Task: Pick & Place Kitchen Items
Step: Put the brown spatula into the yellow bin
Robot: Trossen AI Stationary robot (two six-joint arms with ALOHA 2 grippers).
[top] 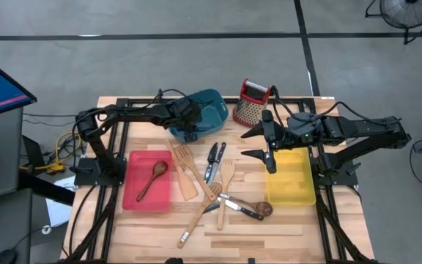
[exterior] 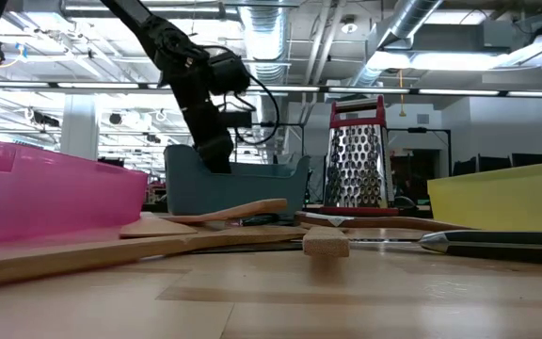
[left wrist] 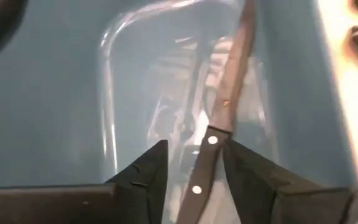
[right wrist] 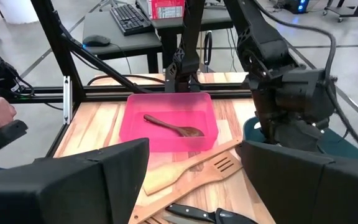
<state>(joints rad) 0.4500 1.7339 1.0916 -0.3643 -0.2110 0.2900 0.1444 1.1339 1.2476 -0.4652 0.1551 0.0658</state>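
Note:
My left gripper [top: 187,126] reaches down into the teal bin [top: 211,106] at the far side of the table. In the left wrist view it [left wrist: 194,155] is open, with a black-handled steel knife [left wrist: 219,112] between its fingers. The knife's blade points into the bin. My right gripper [top: 251,144] hangs wide open and empty beside the yellow bin [top: 291,180]. Wooden spatulas, forks and spoons and more knives [top: 212,163] lie in a pile [top: 207,187] at mid-table. A dark wooden spoon [top: 152,178] lies in the red bin [top: 132,198]. My left gripper has the knife's riveted black handle [left wrist: 205,163] between its two fingers, with a gap showing on either side. I cannot tell whether a finger touches the handle. The fingers point down into the teal bin and lie along the knife.
A red-topped metal box grater [top: 253,103] stands at the far edge between the teal bin and my right arm. Another dark spoon [top: 258,209] and a knife [top: 240,207] lie near the yellow bin's near corner. Bare wood shows along the table's near edge.

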